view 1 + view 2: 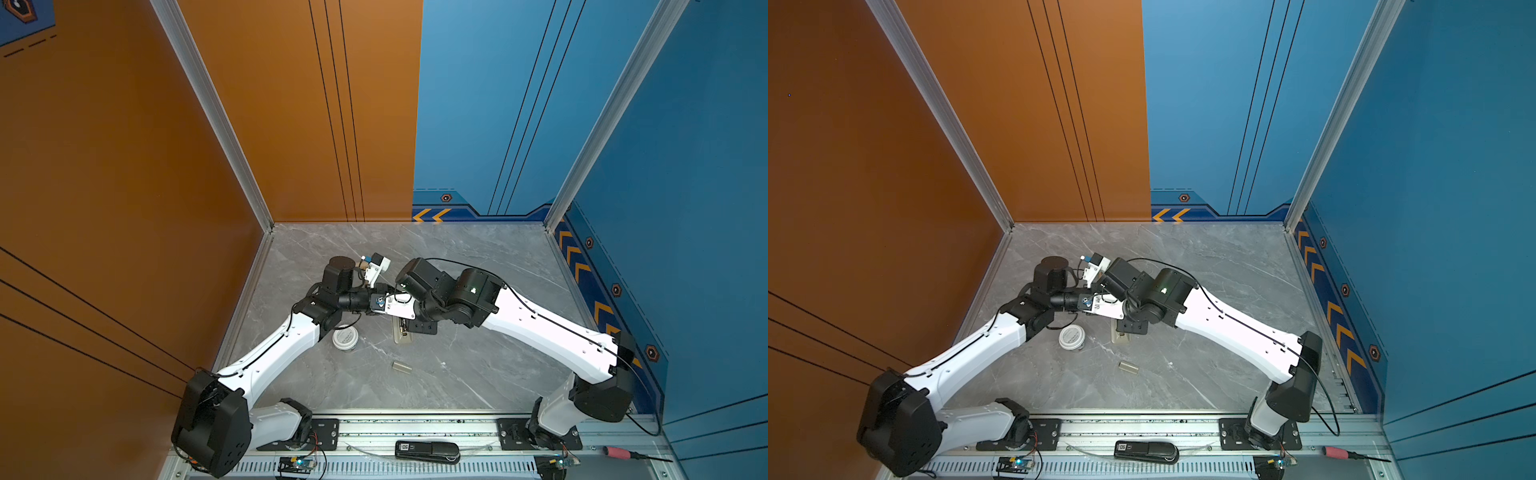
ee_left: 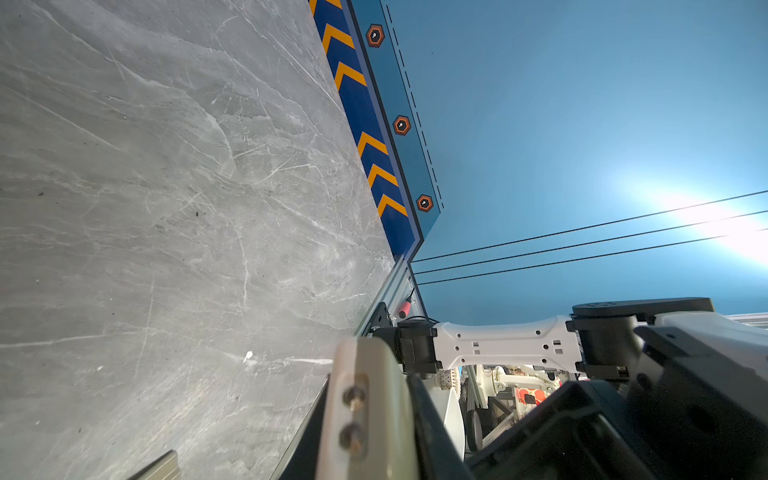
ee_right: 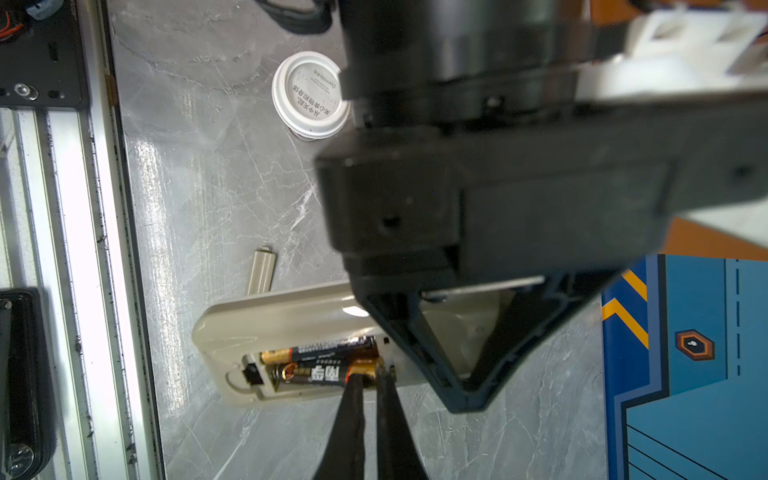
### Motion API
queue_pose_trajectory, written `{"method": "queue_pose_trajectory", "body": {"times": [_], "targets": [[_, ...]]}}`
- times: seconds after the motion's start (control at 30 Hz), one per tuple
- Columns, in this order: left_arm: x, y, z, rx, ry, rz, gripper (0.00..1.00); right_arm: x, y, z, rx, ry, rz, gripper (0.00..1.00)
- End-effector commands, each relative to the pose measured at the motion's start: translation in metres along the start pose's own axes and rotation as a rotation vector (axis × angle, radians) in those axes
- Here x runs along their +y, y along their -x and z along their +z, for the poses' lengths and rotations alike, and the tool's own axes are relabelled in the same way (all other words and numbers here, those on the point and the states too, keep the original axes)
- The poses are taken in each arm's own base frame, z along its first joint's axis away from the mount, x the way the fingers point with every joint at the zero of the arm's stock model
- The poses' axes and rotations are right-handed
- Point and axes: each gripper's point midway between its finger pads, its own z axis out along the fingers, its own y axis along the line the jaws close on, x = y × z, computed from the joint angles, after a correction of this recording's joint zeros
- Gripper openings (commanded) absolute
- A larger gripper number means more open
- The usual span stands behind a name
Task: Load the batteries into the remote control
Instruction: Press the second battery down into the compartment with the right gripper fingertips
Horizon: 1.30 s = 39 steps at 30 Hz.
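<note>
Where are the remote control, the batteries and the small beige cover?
remote control (image 3: 266,320): right wrist view, on its beige back beside the open compartment.
batteries (image 3: 320,372): right wrist view, on the label of the one nearer the remote's edge.
beige cover (image 1: 401,366): a top view, on its middle.

- In both top views, light falls evenly and brightly from overhead. The arms cast only soft, pale shadows on the table (image 1: 457,257) around the remote control (image 1: 402,338).
- The corner posts (image 1: 216,116), far behind the remote control, lean and splay toward the frame edges.
- In the left wrist view, white glare blooms on the blue wall (image 2: 582,124) well beyond the remote control, whose near end is blurred.
- In the right wrist view, the batteries (image 3: 324,361) inside the remote control are sharp. The left arm (image 3: 457,62) over it is out of focus, and glare streaks the aluminium rail (image 3: 83,249) past its end.
</note>
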Motion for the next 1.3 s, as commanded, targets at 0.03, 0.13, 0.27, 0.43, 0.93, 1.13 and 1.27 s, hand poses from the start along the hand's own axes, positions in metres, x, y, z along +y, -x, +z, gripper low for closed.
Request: {"method": "queue_pose_trajectory", "body": {"times": [0.03,0.13,0.27,0.43,0.93,1.13,1.27], "targets": [[-0.06,0.01,-0.01,-0.007,-0.155,0.147,0.0,0.019,-0.019,0.027,0.111,0.084,-0.024,0.06],[-0.06,0.01,-0.01,-0.007,-0.154,0.147,0.0,0.02,-0.02,0.029,0.116,0.086,-0.025,0.06],[-0.059,0.01,-0.009,-0.005,-0.153,0.147,0.0,0.02,-0.023,0.031,0.131,0.083,-0.037,0.06],[-0.06,0.01,-0.009,0.001,-0.158,0.15,0.0,0.021,-0.022,0.033,0.135,0.084,-0.046,0.06],[-0.062,0.01,-0.009,0.006,-0.165,0.158,0.0,0.032,-0.027,0.038,0.165,0.104,-0.062,0.05],[-0.063,0.01,-0.009,0.007,-0.168,0.16,0.0,0.029,-0.028,0.04,0.163,0.116,-0.035,0.05],[-0.064,0.01,-0.009,0.007,-0.17,0.163,0.0,0.028,-0.027,0.044,0.161,0.123,-0.022,0.04]]}}
